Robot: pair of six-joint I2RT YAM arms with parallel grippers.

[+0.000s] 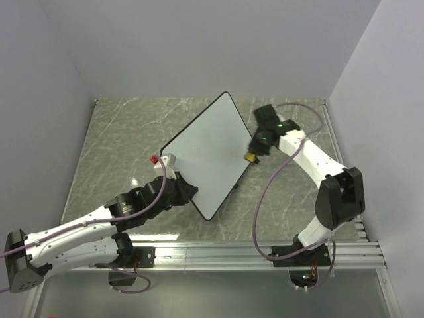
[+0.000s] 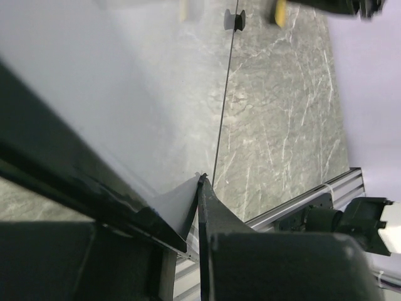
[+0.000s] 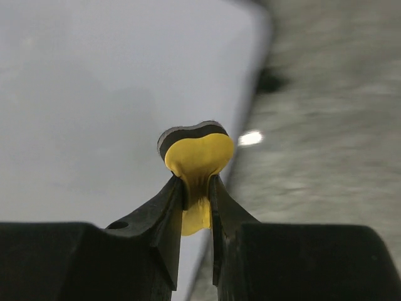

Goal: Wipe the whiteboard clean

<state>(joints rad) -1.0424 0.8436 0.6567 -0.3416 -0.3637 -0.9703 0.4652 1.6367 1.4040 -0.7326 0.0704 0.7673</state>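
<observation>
The whiteboard (image 1: 209, 152) sits tilted over the middle of the marble-patterned table (image 1: 126, 132). The left gripper (image 1: 187, 192) has its jaws narrow, clamped on the board's near lower edge. The right gripper (image 1: 254, 154) pinches a yellow eraser (image 3: 195, 157) at the board's right edge.

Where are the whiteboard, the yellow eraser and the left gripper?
whiteboard (image 1: 209, 156), top external view, middle of its white face.
yellow eraser (image 3: 199, 157), right wrist view, yellow lobe above the fingers.
left gripper (image 1: 190, 192), top external view, between its fingers at the whiteboard's edge.
</observation>
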